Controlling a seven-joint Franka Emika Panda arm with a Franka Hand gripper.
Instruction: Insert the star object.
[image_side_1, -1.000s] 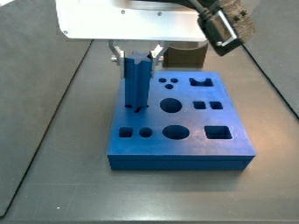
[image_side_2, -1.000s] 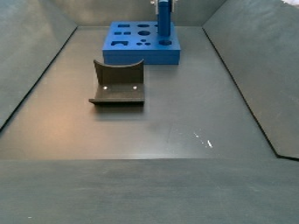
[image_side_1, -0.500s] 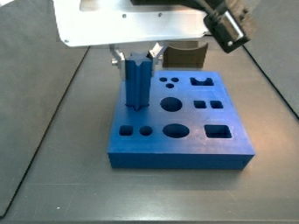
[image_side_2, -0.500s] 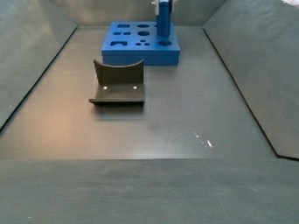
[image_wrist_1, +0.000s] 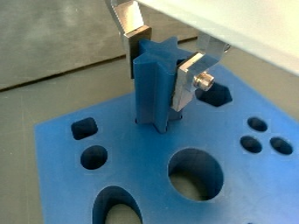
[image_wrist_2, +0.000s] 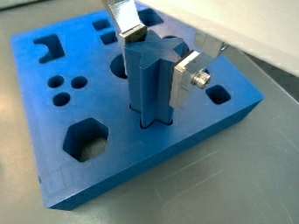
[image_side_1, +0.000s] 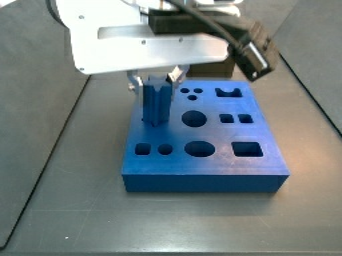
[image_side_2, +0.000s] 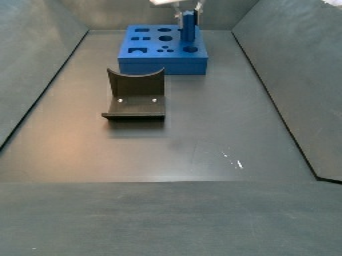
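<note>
The star object (image_side_1: 155, 105) is a slim blue peg standing upright with its lower end in the star hole of the blue block (image_side_1: 214, 172), near the middle of the block's left edge. My gripper (image_side_1: 154, 80) hangs straight above it, and its silver fingers are shut on the peg's upper part. Both wrist views show the star object (image_wrist_1: 158, 87) (image_wrist_2: 149, 87) between the two finger plates, with the gripper (image_wrist_1: 162, 66) (image_wrist_2: 156, 63) closed on its sides. In a side view the star object (image_side_2: 190, 30) stands at the right end of the block (image_side_2: 140, 60).
The block's top has several other shaped holes: round (image_wrist_1: 193, 171), square (image_side_1: 245, 120) and hexagonal (image_wrist_2: 84, 140). A dark olive curved piece (image_side_2: 134, 95) lies on the grey floor in front of the block. Sloped grey walls (image_side_2: 287, 90) border the floor.
My gripper has moved down with the star object, and the peg now sits deeper in its hole. The block and the olive piece have not moved.
</note>
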